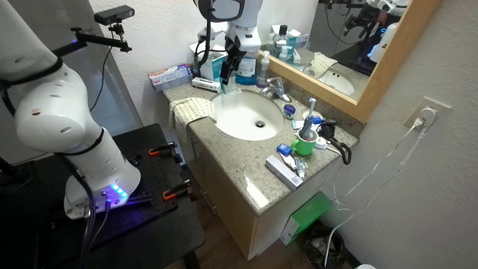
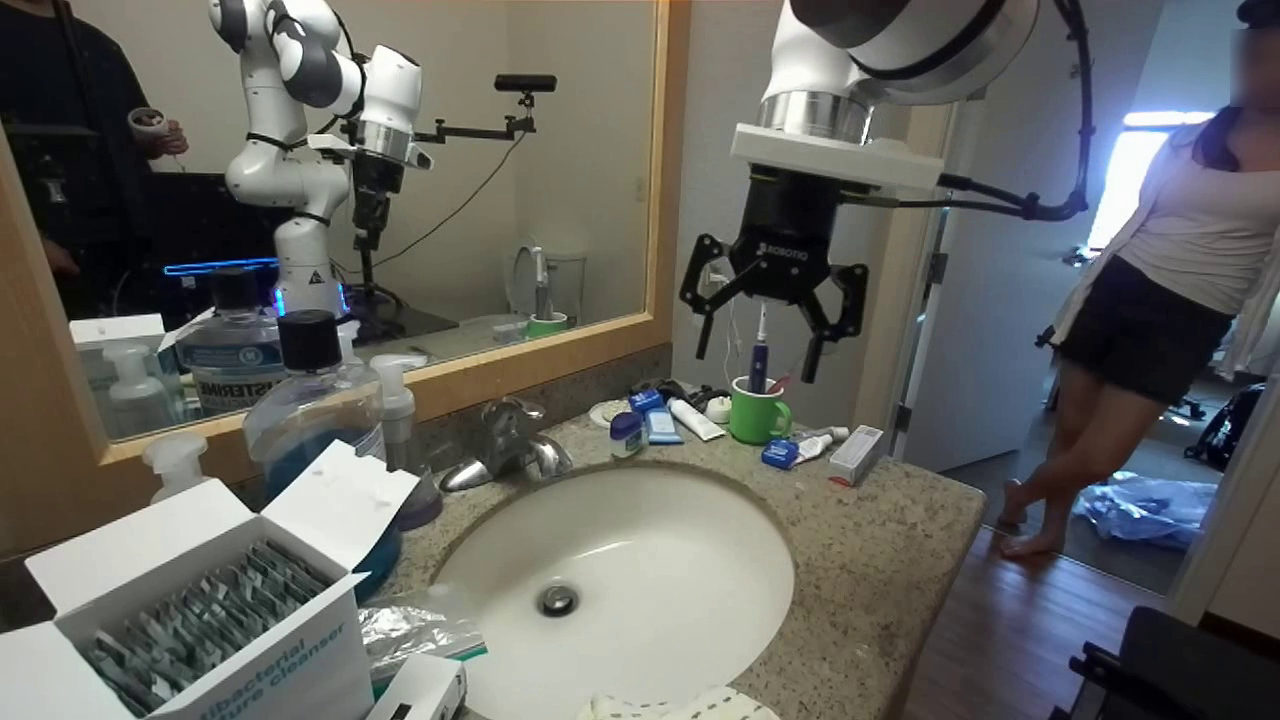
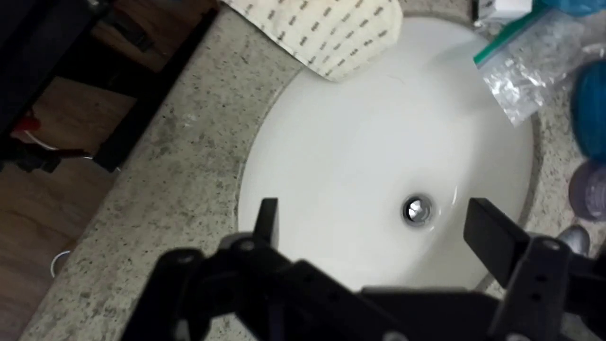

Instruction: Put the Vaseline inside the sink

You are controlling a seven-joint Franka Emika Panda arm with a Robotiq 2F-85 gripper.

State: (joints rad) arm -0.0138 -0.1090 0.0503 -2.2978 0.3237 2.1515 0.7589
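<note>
The Vaseline is a small jar (image 1: 289, 111) with a blue-purple lid. It stands on the counter beside the sink, near the faucet, and also shows in an exterior view (image 2: 627, 435). It is out of the wrist view. The white oval sink (image 1: 235, 112) has a drain and nothing in its bowl; it also shows in an exterior view (image 2: 640, 550) and in the wrist view (image 3: 341, 142). My gripper (image 2: 757, 366) is open and empty, with its fingers wide apart and pointing down. In the wrist view the gripper (image 3: 374, 208) is above the sink, apart from the jar.
A chrome faucet (image 2: 508, 445) stands behind the sink. A green mug (image 1: 304, 145) with a toothbrush, toothpaste tubes and small boxes crowd one side. A mouthwash bottle (image 1: 246, 70), an open carton (image 2: 250, 600) and a plastic bag (image 3: 521, 71) line the other. A cloth (image 1: 192, 110) overlaps the rim.
</note>
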